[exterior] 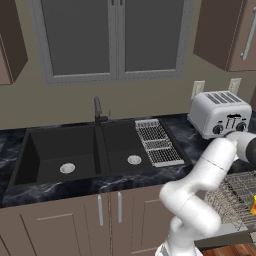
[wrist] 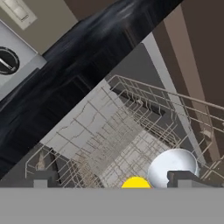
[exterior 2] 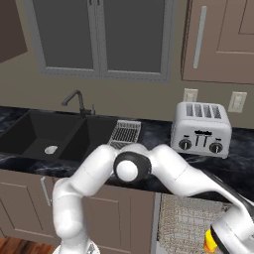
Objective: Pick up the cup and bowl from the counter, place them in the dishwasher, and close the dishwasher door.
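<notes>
Item one, your pincer [wrist: 113, 186]: seen in the hand view, jaws spread wide, nothing between them; one dark fingertip [wrist: 186, 178] shows at the lower right, the other at the lower left. Item two, the dishwasher [wrist: 131, 131]: its grey wire rack lies pulled out directly ahead of the pincer. Item three, a yellow object [wrist: 136, 183]: sits in the rack right between the fingertips; you cannot tell from its visible edge whether it is the cup. Item four, a silvery rounded object [wrist: 173, 165]: just beside the yellow one, close to the right fingertip, also inside the rack; it may be the bowl, though you cannot confirm it. Item five, the counter [wrist: 65, 78]: black veined stone, running beyond the far edge of the rack from the pincer. Item six, a toaster [exterior 2: 201, 130]: on the counter, above and behind the lowered hand. Item seven, the double sink [exterior: 80, 150] with drying rack [exterior: 157, 142]: well apart from the pincer, to its left.
</notes>
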Available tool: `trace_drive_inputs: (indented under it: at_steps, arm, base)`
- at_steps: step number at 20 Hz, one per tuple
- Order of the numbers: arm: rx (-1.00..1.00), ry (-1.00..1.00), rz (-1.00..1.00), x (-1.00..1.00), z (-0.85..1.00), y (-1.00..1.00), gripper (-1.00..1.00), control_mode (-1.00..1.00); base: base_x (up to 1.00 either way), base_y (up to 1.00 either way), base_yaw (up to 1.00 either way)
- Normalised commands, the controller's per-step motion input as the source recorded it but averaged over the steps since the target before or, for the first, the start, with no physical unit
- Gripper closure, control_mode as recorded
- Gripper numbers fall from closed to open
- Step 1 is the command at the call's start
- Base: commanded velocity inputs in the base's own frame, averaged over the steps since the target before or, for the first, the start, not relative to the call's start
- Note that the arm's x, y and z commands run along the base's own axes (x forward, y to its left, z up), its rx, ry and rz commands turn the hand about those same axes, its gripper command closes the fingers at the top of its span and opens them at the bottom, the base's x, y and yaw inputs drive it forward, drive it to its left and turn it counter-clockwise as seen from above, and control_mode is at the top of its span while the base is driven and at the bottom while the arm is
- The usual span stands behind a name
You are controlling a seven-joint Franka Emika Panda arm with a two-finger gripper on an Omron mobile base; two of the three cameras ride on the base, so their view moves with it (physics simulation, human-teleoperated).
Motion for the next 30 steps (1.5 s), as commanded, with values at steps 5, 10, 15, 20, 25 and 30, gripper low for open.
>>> trace_drive_inputs:
  at_steps: [5, 10, 15, 20, 25, 30]
  arm:
    - [0.0, -0.03, 0.0, -0.06, 0.22, 0.0, -1.0, -1.0]
    - [0.0, -0.06, 0.0, -0.19, 0.14, -0.01, -1.0, -1.0]
    - [0.0, -0.07, 0.0, -0.28, 0.04, -0.04, -1.0, -1.0]
    - [0.0, -0.04, 0.0, -0.29, 0.01, 0.0, -1.0, -1.0]
    - [0.14, -0.01, 0.0, -0.46, 0.2, 0.0, -1.0, -1.0]
    - [0.2, 0.0, 0.0, -0.47, 0.27, 0.0, -1.0, -1.0]
  base:
    - [0.0, 0.0, 0.0]
    - [0.0, 0.0, 0.0]
    - [0.0, 0.0, 0.0]
    - [0.0, 0.0, 0.0]
    - [0.0, 0.0, 0.0]
    - [0.0, 0.0, 0.0]
